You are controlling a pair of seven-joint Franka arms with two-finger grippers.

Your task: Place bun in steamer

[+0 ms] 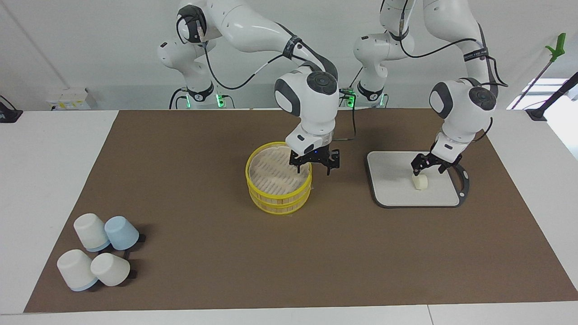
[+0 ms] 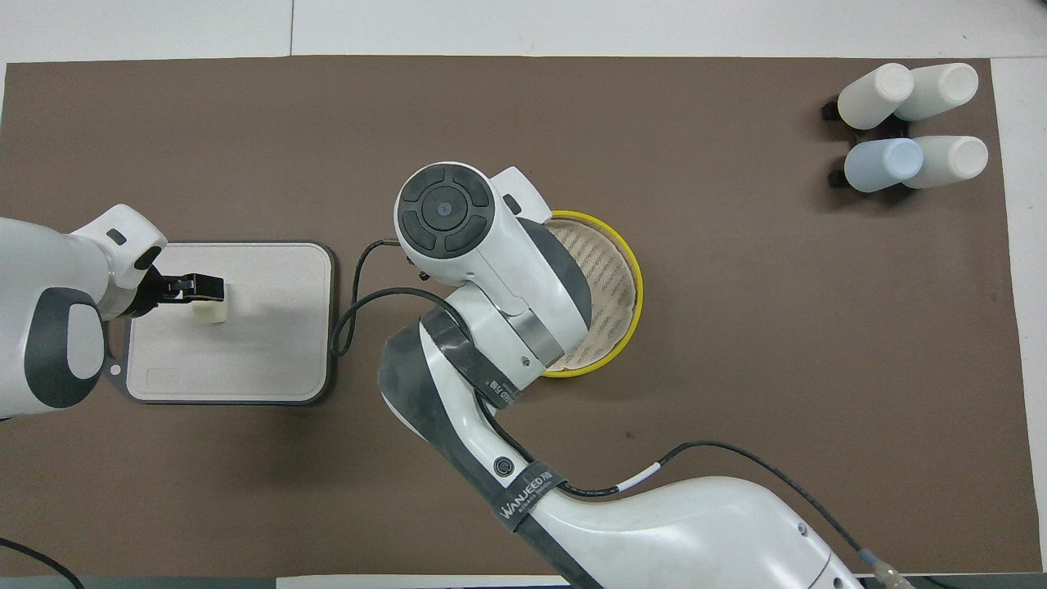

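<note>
The bun (image 1: 420, 181) sits on the board (image 1: 397, 192), left gripper (image 1: 428, 169) spread just above it; steamer (image 1: 278, 184) empty, right gripper (image 1: 314, 165) spread at its rim; nothing moved yet

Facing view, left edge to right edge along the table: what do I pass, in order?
Cluster of upturned cups → steamer → right gripper at the steamer's rim → grey board → bun on the board, with the left gripper just above it.
</note>
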